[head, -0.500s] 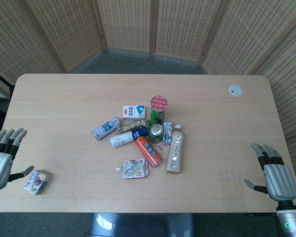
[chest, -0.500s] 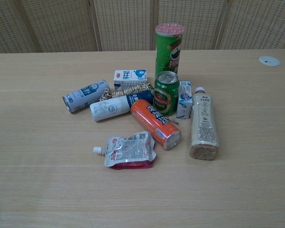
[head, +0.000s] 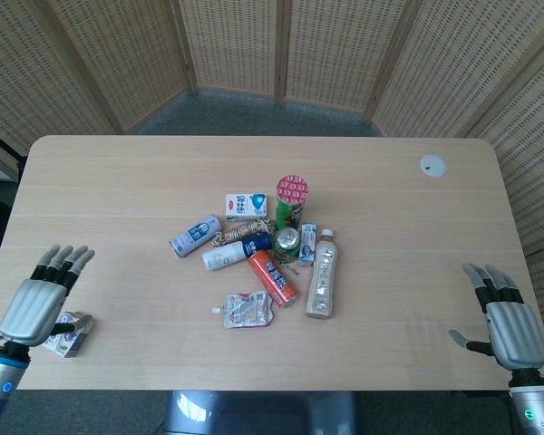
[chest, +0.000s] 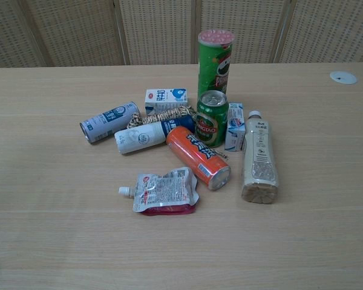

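Note:
My left hand hovers open over the table's front left corner, fingers spread, just above a small purple carton that it partly covers. My right hand stays open at the front right edge, holding nothing. In the middle lies a heap: a tall green chip tube, a green can, an orange can, a pale bottle, a foil pouch, a grey can, a white bottle and two small milk cartons. Neither hand shows in the chest view.
A light wooden table carries everything. A small white round disc sits near the far right corner. A piece of braided rope lies among the heap. Woven screens stand behind the table.
My left hand has moved right and inward, from beside the purple carton to over it. The right hand and the heap have not moved.

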### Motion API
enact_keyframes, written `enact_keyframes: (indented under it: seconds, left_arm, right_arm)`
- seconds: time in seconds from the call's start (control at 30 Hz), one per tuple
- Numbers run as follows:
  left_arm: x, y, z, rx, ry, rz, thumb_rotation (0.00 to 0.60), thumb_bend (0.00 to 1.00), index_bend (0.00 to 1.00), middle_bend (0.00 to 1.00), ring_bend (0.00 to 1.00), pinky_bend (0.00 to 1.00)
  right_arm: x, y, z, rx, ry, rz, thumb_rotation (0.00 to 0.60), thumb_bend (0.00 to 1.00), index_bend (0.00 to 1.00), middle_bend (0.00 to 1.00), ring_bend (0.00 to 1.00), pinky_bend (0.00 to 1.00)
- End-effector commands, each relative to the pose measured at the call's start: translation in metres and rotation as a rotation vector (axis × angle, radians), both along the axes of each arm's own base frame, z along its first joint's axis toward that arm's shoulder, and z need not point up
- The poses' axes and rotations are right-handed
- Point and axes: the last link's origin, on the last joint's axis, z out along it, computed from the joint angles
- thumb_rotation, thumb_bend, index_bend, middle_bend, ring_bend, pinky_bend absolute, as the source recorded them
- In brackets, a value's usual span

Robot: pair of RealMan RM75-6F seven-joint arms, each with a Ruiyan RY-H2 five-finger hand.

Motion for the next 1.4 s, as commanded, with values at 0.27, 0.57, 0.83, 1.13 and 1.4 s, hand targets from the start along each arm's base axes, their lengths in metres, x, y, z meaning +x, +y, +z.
enact_keyframes:
  seconds: [0.27,0.57,0.83,1.13,1.4]
  left_arm:
    - [0.097,0.019,-0.082,-0.321,0.188,-0.170,0.600,0.00,0.00,0.00,0.00,0.00]
    - [0.143,0.024,-0.142,-0.390,0.287,-0.200,0.600,0.00,0.00,0.00,0.00,0.00]
    - [0.168,0.021,-0.177,-0.406,0.333,-0.199,0.600,0.00,0.00,0.00,0.00,0.00]
    - [0.172,0.025,-0.196,-0.387,0.387,-0.182,0.600,0.00,0.00,0.00,0.00,0.00]
    - [0.177,0.027,-0.213,-0.383,0.413,-0.189,0.600,0.00,0.00,0.00,0.00,0.00]
  right_arm:
    - [0.000,0.001,0.000,0.006,-0.006,0.003,0.580,0.00,0.00,0.00,0.00,0.00]
    - [0.001,0.001,0.002,0.009,-0.027,0.007,0.582,0.00,0.00,0.00,0.00,0.00]
    - [-0.001,0.000,0.005,0.008,-0.049,-0.001,0.582,0.00,0.00,0.00,0.00,0.00]
    - [-0.002,0.000,0.009,0.007,-0.071,-0.009,0.585,0.00,0.00,0.00,0.00,0.00]
    - [-0.001,0.000,0.011,0.005,-0.083,-0.006,0.581,0.00,0.00,0.00,0.00,0.00]
